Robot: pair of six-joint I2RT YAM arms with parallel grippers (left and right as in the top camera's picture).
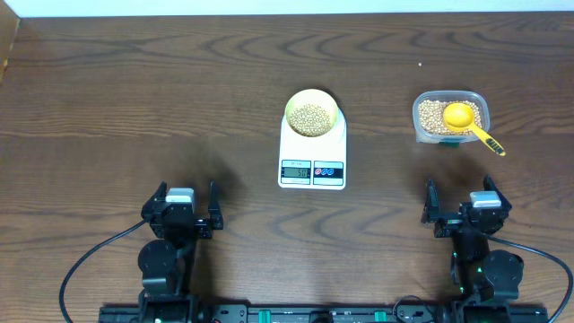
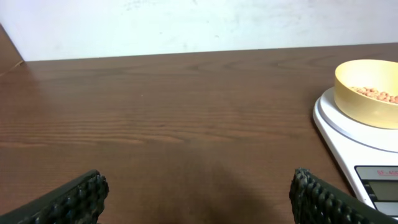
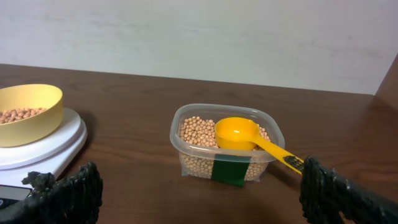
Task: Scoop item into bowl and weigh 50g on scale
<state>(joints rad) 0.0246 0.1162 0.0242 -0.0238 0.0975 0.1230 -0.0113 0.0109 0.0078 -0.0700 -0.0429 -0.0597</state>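
- The white digital scale (image 1: 311, 154) sat in the middle of the dark wood-grain table (image 1: 134, 108). Its grey display (image 1: 296, 172) and two round buttons (image 1: 328, 171) were on the edge facing the arms.
- The display showed dark digits, but they were too small to read in any view. No brand name was legible on the scale.
- The pale-yellow bowl (image 1: 289, 112) stood on the far part of the scale's platform, with a layer of tan soybeans (image 1: 311, 119) across its bottom.
- To the right, well apart from the scale, a clear rectangular tub (image 1: 416, 121) held more soybeans.
- A bright yellow scoop (image 1: 459, 116) lay in the tub, its cup upward on the beans. Its handle ran out over the tub's near right corner.
- The right wrist view showed a green strip (image 3: 230, 172) stuck on the tub's near wall, with no readable lettering. It also showed dark marks near the end of the scoop's handle, too small to make out.
- The left wrist view showed the bowl side-on and a corner of the display at its right edge. The tub and scoop were outside it.
- The left claw (image 1: 186, 202) was spread wide and empty, near the table's front edge, left of the scale and well apart from it. Its ribbed black pads (image 2: 74, 199) sat at the bottom corners of its own view.
- The right claw (image 1: 461, 199) was likewise spread wide and empty, on the near side of the tub and apart from it.
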